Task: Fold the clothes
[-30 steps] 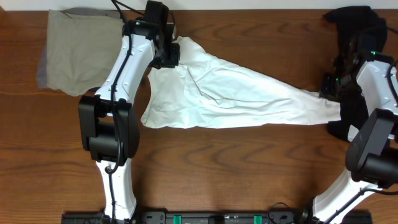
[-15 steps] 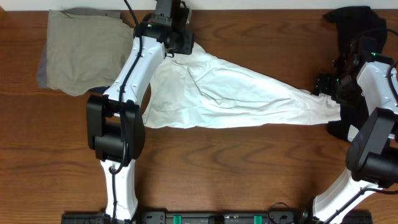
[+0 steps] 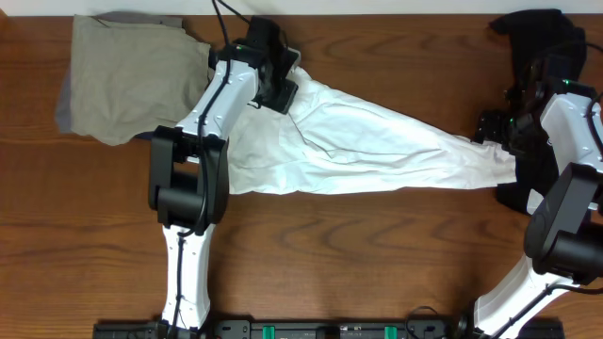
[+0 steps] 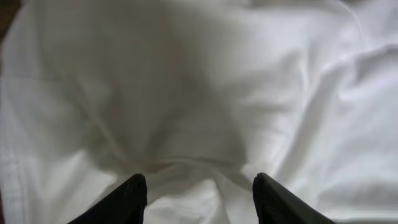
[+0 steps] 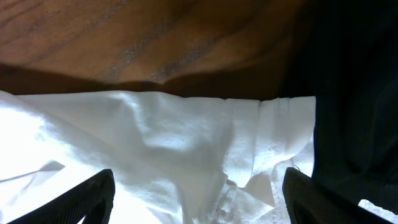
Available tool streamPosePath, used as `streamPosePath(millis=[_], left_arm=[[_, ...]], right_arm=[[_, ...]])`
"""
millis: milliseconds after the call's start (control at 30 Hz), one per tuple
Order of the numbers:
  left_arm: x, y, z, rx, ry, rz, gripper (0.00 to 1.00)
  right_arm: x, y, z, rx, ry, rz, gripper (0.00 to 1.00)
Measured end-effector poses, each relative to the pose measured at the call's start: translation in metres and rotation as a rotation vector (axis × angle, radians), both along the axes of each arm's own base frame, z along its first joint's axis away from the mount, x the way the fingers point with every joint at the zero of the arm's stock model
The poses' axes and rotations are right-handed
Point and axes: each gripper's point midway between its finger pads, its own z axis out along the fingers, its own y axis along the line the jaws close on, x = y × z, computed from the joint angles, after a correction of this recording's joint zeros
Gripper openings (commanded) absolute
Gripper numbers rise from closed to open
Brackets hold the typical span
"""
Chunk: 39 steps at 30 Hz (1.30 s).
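Observation:
The clothes, a white T-shirt point(image 3: 377, 141), lie stretched across the wooden table, wide at the left and tapering to a point at the right. My left gripper point(image 3: 280, 87) hovers over the shirt's far left corner. In the left wrist view its gripper point(image 4: 199, 194) stands open, with rumpled white cloth point(image 4: 205, 93) lying under the gap. My right gripper point(image 3: 492, 127) is at the shirt's right tip. It point(image 5: 199, 202) is wide open above the hemmed edge of the cloth point(image 5: 155, 137), with nothing held.
A khaki-tan folded garment point(image 3: 122, 75) lies at the far left corner, beside the left arm. A black garment point(image 3: 542, 38) is piled at the far right, under and behind the right arm, and shows dark in the right wrist view point(image 5: 354, 93).
My left gripper has moved right and slightly nearer along the shirt's far corner while its jaws spread. My right gripper has opened wide and let go of the shirt's tip.

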Motion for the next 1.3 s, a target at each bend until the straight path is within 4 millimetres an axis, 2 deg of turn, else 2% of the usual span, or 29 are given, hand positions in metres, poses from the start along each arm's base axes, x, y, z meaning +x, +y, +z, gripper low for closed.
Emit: streamPosePath(millis=[233,533,667,700,733,767,800,867,1067,1300], left_arm=[[-0.004,-0.016,0.001,0.018,-0.038,-0.168,0.62],[-0.002,-0.018,-0.001,0.048,-0.075,-0.279,0.64],[0.002,-0.019,-0.012,0.054,-0.082,-0.3,0.63],[0.003,-0.02,-0.015,0.055,-0.081,-0.302,0.62],[0.003,-0.02,-0.02,0.056,-0.076,-0.304,0.57],[0.003,-0.02,-0.023,0.056,-0.071,-0.303,0.5],[0.003,-0.019,-0.026,0.057,-0.068,-0.303,0.37],[0.004,-0.02,-0.028,0.059,-0.071,-0.306,0.25],[0.009,-0.021,-0.026,0.058,-0.095,-0.314,0.19],[0.011,-0.022,-0.025,0.057,-0.107,-0.316,0.19]], right_arm=[[-0.001,0.0,0.0,0.001,0.002,0.001,0.84],[0.0,0.003,0.0,0.012,-0.001,0.003,0.84],[0.0,0.004,0.0,0.019,-0.003,0.004,0.84],[0.0,0.004,0.0,0.02,-0.003,0.005,0.84],[0.0,0.004,0.0,0.02,-0.003,0.005,0.84],[0.0,0.004,0.0,0.02,-0.003,0.005,0.84],[0.0,0.004,0.0,0.02,-0.003,0.005,0.84],[0.0,0.004,0.0,0.021,-0.003,0.005,0.84],[0.001,0.005,0.0,0.023,-0.004,0.005,0.84],[0.001,0.005,0.0,0.022,-0.005,0.005,0.84]])
